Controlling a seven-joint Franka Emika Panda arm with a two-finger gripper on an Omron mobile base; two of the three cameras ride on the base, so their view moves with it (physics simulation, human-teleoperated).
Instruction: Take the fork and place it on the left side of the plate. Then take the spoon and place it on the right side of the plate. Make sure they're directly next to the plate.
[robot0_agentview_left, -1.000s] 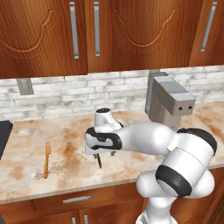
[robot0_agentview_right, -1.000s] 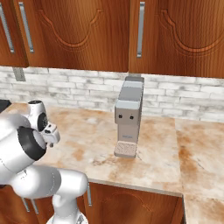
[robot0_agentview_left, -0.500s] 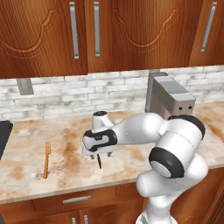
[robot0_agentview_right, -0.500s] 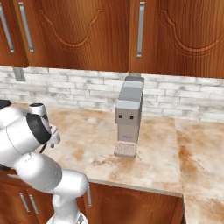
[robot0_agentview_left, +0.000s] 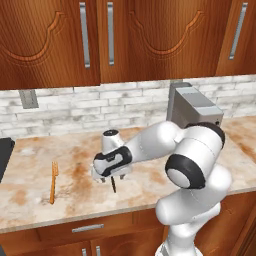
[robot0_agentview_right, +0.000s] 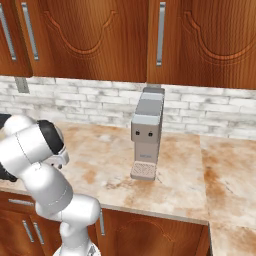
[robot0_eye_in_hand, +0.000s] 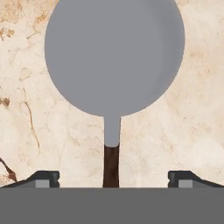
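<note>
Marble-patterned countertop (robot0_agentview_left: 150, 190) carries the work area. In the left base view the elbow now sits higher than a second ago, while the gripper (robot0_agentview_left: 111, 176) holds nearly the same spot, low over the counter. The spoon (robot0_agentview_left: 114, 184) shows as a dark handle protruding below the hand, pointing toward the counter's front edge. The orange fork (robot0_agentview_left: 52, 181) lies well apart to the left, long axis front to back, tines toward the backsplash.

In the right base view the elbow has risen; a coffee machine (robot0_agentview_right: 146, 134) stands mid-counter.

In the hand view the spoon (robot0_eye_in_hand: 113, 65) lies centred between the fingertips (robot0_eye_in_hand: 42, 178), jaws spread wide and clear of the handle, bowl pointing away.
</note>
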